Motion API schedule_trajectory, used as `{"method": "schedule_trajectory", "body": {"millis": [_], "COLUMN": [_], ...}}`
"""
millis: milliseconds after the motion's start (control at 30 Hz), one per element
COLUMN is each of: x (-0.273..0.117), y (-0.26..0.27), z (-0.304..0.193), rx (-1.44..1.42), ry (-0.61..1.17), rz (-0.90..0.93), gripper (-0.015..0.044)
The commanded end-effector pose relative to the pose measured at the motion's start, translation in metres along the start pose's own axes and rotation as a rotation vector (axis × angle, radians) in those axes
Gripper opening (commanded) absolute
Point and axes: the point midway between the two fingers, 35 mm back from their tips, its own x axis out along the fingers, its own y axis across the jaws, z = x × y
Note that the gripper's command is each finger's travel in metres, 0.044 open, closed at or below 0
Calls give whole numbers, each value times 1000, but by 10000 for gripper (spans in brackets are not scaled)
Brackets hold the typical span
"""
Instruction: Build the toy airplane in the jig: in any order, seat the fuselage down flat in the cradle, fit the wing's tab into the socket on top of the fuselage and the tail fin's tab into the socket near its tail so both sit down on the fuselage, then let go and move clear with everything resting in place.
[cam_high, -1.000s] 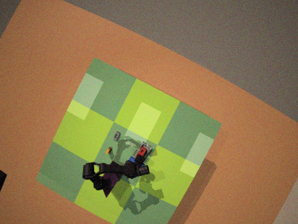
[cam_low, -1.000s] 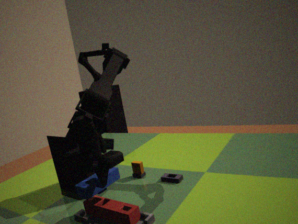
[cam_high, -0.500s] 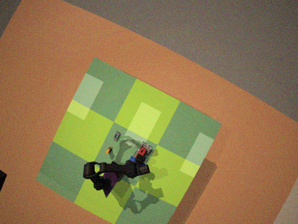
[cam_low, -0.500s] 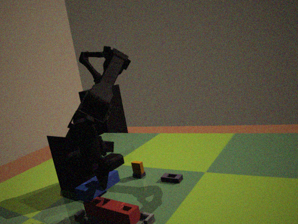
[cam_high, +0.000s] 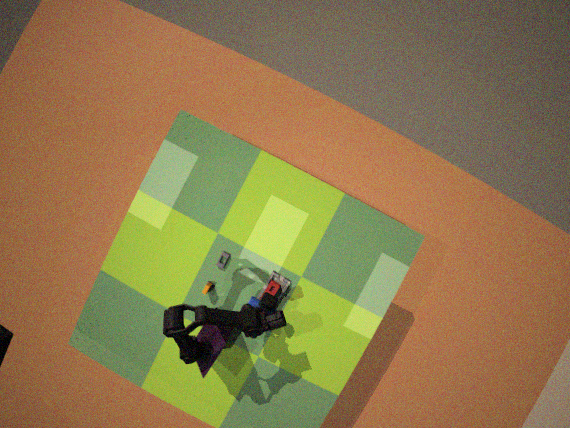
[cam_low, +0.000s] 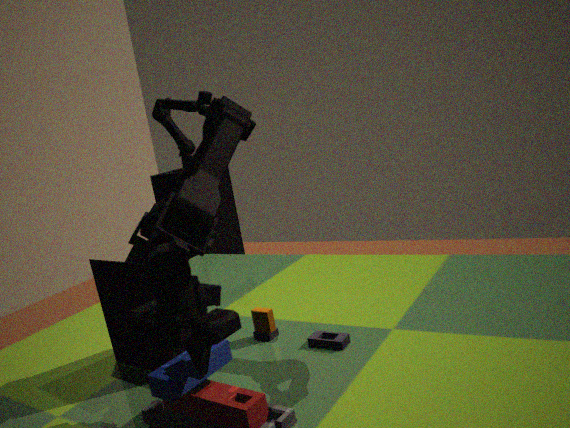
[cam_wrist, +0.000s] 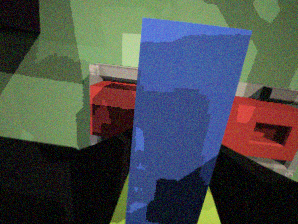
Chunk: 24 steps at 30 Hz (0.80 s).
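Placing the wing: your likely step, lowering its tab into the fuselage socket.
Jaws (cam_high: 268, 301) (cam_low: 194, 369): closed on the wing by its two long sides; you have it grasped.
Wing (cam_high: 254, 301) (cam_low: 220, 356) (cam_wrist: 175, 75): blue, crosswise over the fuselage, well in from the long edge of the desk (cam_high: 300, 125) (cam_low: 400, 246) seen in the top view; whether its tab has entered, you cannot tell.
Wing, handling: probably light and stiff; smooth faces may let it pivot, so grip the long sides about mid-length and press evenly.
Fuselage (cam_high: 273, 288) (cam_low: 225, 395) (cam_wrist: 260, 120): red, in the cradle (cam_high: 286, 283) (cam_low: 287, 416) (cam_wrist: 112, 71); likely rigid, and best not nudged by your wing.
Tail fin (cam_high: 208, 287) (cam_low: 263, 320): orange, upright in a dark holder, nearer the desk's short edge than the cradle is; small and easily tipped, so pinch its flat faces squarely, keeping the tab free.
Grey frame (cam_high: 220, 260) (cam_low: 317, 345): apart from the fin, nearer that same corner of the desk; leave it alone.
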Motion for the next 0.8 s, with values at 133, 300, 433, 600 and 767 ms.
{"method": "schedule_trajectory", "body": {"millis": [133,300,433,600,767], "x": [9,7,7,7,7], "y": [2,1,1,1,1], "z": [1,1,1,1,1], "rx": [9,1,1,1,1], "ry": [-8,-3,-3,-3,-3], "rz": [2,3,3,3,3], "gripper": [195,168,83,109,240]}}
